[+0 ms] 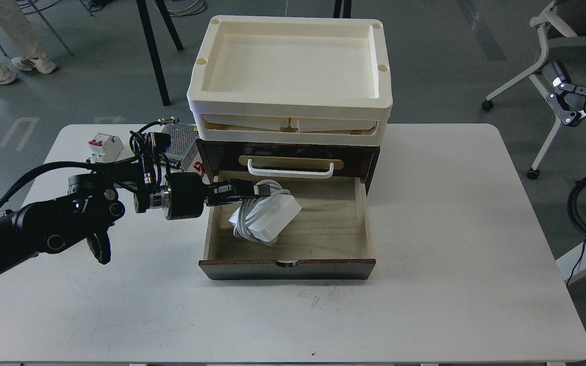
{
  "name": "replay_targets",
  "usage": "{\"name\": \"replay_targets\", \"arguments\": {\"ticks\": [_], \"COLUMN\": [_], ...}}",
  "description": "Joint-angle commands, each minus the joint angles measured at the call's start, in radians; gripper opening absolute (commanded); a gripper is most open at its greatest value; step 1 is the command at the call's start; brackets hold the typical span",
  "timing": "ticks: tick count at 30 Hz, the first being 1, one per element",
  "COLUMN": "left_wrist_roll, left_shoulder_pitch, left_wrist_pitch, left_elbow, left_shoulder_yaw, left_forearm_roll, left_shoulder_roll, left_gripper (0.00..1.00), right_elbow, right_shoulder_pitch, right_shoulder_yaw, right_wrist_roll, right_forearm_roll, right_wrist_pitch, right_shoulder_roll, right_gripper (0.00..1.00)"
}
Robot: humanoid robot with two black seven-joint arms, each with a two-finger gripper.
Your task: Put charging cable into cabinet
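- Tabletop (450, 244): white, scuffed near the front, on a grey floor; an office chair (542, 56) stands at far right and someone's white sneakers (3, 71) at far left.
- Cabinet (369, 162): dark brown, two cream trays (293, 66) stacked on top, a white handle (290, 170) on its upper drawer, and the lower drawer (339, 229) pulled open.
- Charging cable (267, 216): white, lying tilted in that pale wood drawer, cord looped around its body.
- Left gripper (260, 189): fingers close together over the drawer, touching the cord's top loop; cannot tell whether they pinch it.
- Right gripper (570, 99): off the table at far right, fingers not distinguishable.
- Circuit breaker (105, 147) and grey power supply (178, 142): on the table behind the left arm.
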Motion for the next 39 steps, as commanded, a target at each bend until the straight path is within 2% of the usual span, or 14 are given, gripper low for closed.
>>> {"name": "replay_targets", "arguments": {"ticks": [1,13,17,19,21,25,27,29,33,39], "left_wrist_roll": [0.0,0.0,0.0,0.0,0.0,0.0,0.0,0.0,0.0,0.0], "left_shoulder_pitch": [0.011,0.037,0.04,0.046,0.051,0.052,0.052,0.052,0.052,0.054], "left_wrist_pitch": [0.0,0.038,0.059,0.071,0.072,0.067,0.07,0.07,0.07,0.058], "left_elbow": [0.045,0.088,0.086,0.086,0.086,0.086,0.086,0.086,0.085,0.077], "left_shoulder_yaw": [0.0,0.0,0.0,0.0,0.0,0.0,0.0,0.0,-0.002,-0.003], "left_forearm_roll": [-0.001,-0.069,-0.069,-0.07,-0.069,-0.07,-0.07,-0.069,-0.07,-0.082], "left_shoulder_roll": [-0.041,-0.112,-0.115,-0.115,-0.115,-0.115,-0.115,-0.115,-0.112,-0.028], "left_gripper": [0.0,0.0,0.05,0.13,0.29,0.43,0.54,0.58,0.77,0.85], "right_elbow": [0.0,0.001,0.001,0.001,0.003,0.003,0.003,0.003,0.003,0.003], "right_shoulder_pitch": [0.0,0.0,-0.005,-0.006,-0.009,-0.011,-0.011,-0.012,-0.014,-0.017], "right_shoulder_yaw": [0.001,0.001,0.001,0.003,0.008,0.009,0.009,0.009,0.009,0.011], "right_wrist_roll": [0.0,0.0,0.0,0.0,0.0,0.0,0.0,0.0,0.0,0.0], "right_forearm_roll": [0.0,0.0,0.0,0.002,0.002,0.002,0.0,0.002,0.002,0.002], "right_wrist_pitch": [0.0,0.0,0.0,0.0,0.0,0.0,0.0,0.0,0.0,0.0], "right_shoulder_roll": [0.0,0.0,0.0,0.0,0.0,0.0,0.0,0.0,0.0,0.0], "right_gripper": [1.0,1.0,1.0,1.0,1.0,1.0,1.0,1.0,1.0,1.0]}}
